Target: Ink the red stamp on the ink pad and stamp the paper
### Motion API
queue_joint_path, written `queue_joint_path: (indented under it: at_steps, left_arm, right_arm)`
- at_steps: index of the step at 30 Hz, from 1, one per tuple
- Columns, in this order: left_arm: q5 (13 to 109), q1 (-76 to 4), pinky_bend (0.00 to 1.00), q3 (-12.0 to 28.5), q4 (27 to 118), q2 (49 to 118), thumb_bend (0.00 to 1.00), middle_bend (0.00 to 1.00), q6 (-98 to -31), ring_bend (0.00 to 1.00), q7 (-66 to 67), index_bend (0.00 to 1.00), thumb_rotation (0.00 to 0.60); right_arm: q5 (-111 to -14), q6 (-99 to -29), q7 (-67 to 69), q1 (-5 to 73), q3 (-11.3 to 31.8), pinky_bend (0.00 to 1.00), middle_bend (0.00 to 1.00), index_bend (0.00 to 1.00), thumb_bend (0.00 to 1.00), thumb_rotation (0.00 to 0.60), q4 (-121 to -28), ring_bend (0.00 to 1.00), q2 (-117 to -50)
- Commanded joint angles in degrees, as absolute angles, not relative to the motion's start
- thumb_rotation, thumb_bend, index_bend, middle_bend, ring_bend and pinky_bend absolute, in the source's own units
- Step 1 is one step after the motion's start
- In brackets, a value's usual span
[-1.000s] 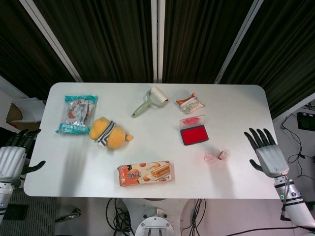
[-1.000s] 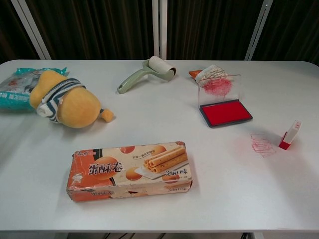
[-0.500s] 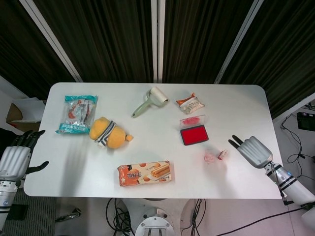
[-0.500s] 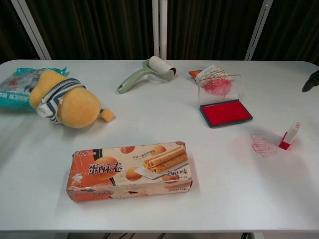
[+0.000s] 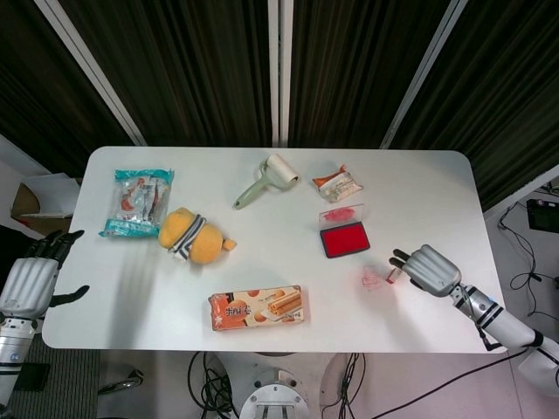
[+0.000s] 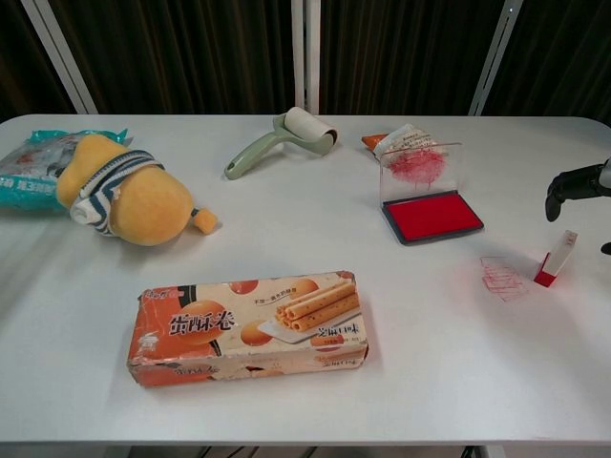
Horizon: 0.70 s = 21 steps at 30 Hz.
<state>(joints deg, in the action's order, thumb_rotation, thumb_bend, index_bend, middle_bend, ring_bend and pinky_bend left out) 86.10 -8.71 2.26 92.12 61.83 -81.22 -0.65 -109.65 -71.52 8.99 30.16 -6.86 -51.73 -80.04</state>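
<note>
The red stamp [image 6: 556,259] stands tilted on the white table [image 6: 401,353] at the right, white on top with a red base. In the head view the stamp [image 5: 392,276] is partly hidden by my right hand [image 5: 425,269], which hovers just right of and above it, fingers curved and apart, holding nothing. Dark fingertips [image 6: 573,181] show above the stamp in the chest view, not touching it. The red ink pad [image 6: 432,217] lies open, its clear lid [image 6: 417,167] upright behind it. A small slip with red marks [image 6: 503,277] lies left of the stamp. My left hand [image 5: 31,281] hangs open off the table's left edge.
A biscuit box [image 6: 250,326] lies at the front centre. An orange plush toy [image 6: 124,196] and a teal snack bag [image 5: 137,201] are at the left. A green lint roller [image 6: 282,138] and a small packet [image 5: 337,183] lie toward the back.
My right hand has swung in from the table's right edge to just over the stamp, tilting its fingers down. The left hand has barely shifted.
</note>
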Motion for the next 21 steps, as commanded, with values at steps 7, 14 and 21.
queue_joint_path:
  at_steps: [7, 14, 21]
  left_arm:
    - [86.18, -8.50, 0.21, 2.16, 92.49, 61.25, 0.12, 0.18, -81.58, 0.12, -0.72, 0.13, 0.600]
    - [86.15, -8.52, 0.21, 2.05, 92.00, 61.45, 0.12, 0.18, -81.39, 0.12, -1.29, 0.13, 0.600]
    - [86.00, -8.69, 0.21, 1.99, 91.46, 61.86, 0.12, 0.18, -80.96, 0.12, -1.48, 0.13, 0.600]
  right_arm:
    - [-109.90, -76.23, 16.22, 30.14, -8.46, 1.00, 0.39, 0.44, 0.18, 0.600, -39.68, 0.78, -87.92]
    - [-109.18, -76.92, 17.97, 29.93, -9.44, 1.00, 0.40, 0.46, 0.18, 0.600, -36.97, 0.78, -88.88]
    - [-108.30, -75.72, 18.83, 29.99, -10.28, 1.00, 0.40, 0.46, 0.20, 0.600, -33.88, 0.78, -90.79]
